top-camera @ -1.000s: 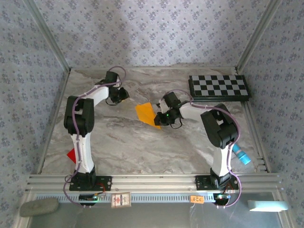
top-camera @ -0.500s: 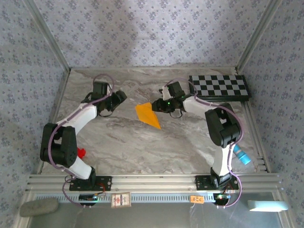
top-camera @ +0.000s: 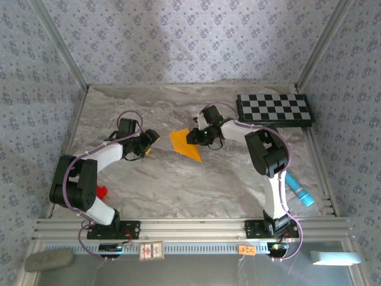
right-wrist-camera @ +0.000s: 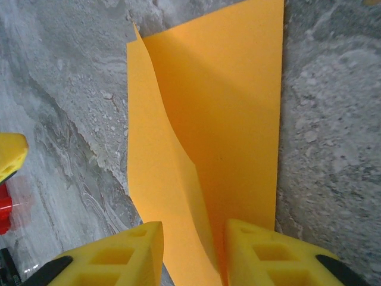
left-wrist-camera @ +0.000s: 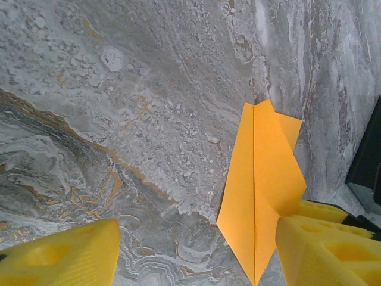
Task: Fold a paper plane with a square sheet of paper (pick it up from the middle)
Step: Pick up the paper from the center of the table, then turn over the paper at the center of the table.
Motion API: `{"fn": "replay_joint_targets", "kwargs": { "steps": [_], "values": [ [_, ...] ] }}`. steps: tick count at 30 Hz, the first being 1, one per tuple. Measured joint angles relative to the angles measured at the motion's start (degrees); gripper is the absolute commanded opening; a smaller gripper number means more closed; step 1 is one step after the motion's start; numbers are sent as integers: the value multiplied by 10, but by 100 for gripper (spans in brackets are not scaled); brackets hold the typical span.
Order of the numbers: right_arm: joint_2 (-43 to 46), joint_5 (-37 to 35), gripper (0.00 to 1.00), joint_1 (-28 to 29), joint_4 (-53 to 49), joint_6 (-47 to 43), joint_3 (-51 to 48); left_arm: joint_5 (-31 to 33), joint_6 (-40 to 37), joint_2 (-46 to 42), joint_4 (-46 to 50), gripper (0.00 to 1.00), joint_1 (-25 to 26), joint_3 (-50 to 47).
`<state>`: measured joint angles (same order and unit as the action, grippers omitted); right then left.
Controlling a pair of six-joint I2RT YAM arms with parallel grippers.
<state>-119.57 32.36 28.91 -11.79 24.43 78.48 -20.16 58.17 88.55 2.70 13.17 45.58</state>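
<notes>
The paper plane [top-camera: 180,143], an orange-yellow kite shape with a centre crease and one sharp tip, lies flat on the marble table. In the left wrist view the paper plane [left-wrist-camera: 262,173] lies just ahead of my right-hand finger [left-wrist-camera: 321,244]. My left gripper [top-camera: 149,143] [left-wrist-camera: 196,250] hovers left of it, jaws partly open and empty. My right gripper [top-camera: 194,137] [right-wrist-camera: 193,253] sits at the plane's right edge, low over it. Its jaws stand partly open, straddling a raised flap of the paper plane [right-wrist-camera: 238,119] without pinching it.
A black-and-white checkerboard [top-camera: 274,109] lies at the back right. A small red piece [top-camera: 102,192] sits near the left arm's base, and a blue cylinder [top-camera: 300,194] lies by the right rail. Patterned walls enclose the table on three sides.
My left arm moved back and slightly up, and its gripper opened partway. My right gripper moved from the plane's lower right up to its upper right edge.
</notes>
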Motion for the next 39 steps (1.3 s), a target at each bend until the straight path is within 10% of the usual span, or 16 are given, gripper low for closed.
{"fn": "replay_joint_targets", "kwargs": {
  "steps": [10, 27, 39],
  "values": [
    [-5, 12, 1, 0, 19, 3, -1, -20, 2, 0, -23, 69, 0, 0],
    [136, 135, 0, -38, 288, 202, -106, -152, 45, -11, -241, 69, 69, -5],
    [139, 186, 0, -39, 495, 406, -146, -180, 43, -11, -324, 45, 99, 15]
  ]
}}
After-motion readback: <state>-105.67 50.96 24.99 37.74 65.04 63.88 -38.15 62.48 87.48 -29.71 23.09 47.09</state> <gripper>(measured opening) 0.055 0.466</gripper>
